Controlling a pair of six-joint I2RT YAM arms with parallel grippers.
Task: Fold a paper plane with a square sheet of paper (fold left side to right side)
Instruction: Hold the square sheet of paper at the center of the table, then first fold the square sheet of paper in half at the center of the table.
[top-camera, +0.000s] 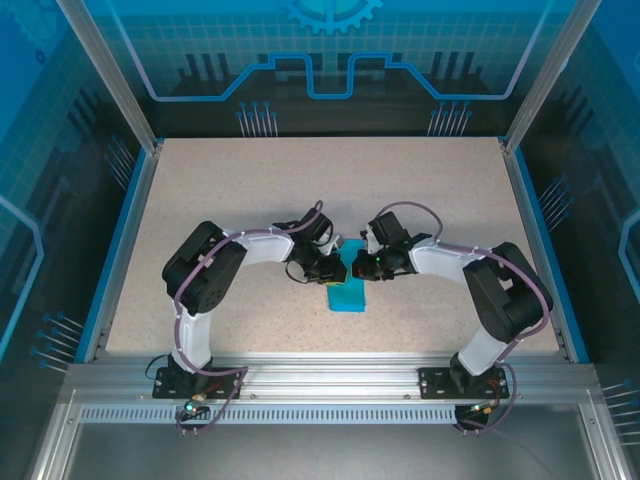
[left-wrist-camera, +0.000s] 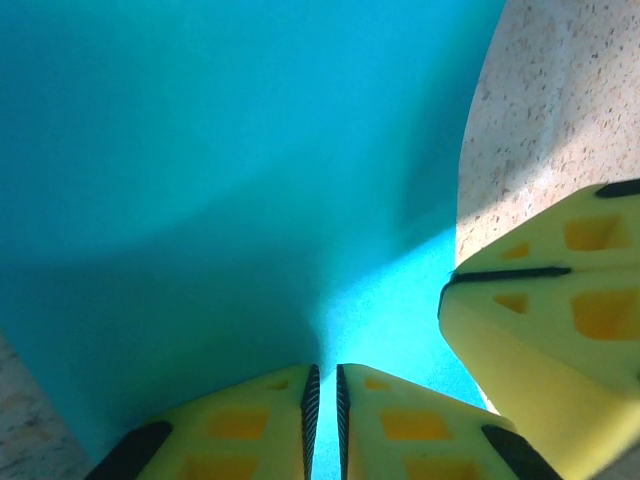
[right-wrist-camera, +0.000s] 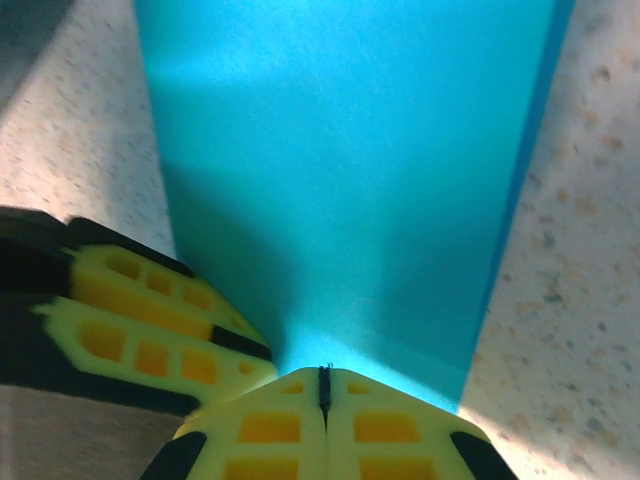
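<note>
Folded sheet of paper (top-camera: 348, 296) on the bench (top-camera: 250, 200), long axis running away from the arm bases. Left gripper (left-wrist-camera: 325, 370) jaws nearly together, seemingly resting on the paper; right gripper (right-wrist-camera: 324, 372) jaws shut, tips at its right side.

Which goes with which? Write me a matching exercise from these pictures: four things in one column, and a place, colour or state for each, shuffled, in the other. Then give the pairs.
Column one:
1. teal paper
2. tabletop
3. right gripper
4. left arm's base

Column two:
A. speckled beige
B. bolted to the metal rail at the near edge
C. fingers closed together
D. at the middle of the table

Pairs: 1-D, 2-A, 3-C, 4-B.
</note>
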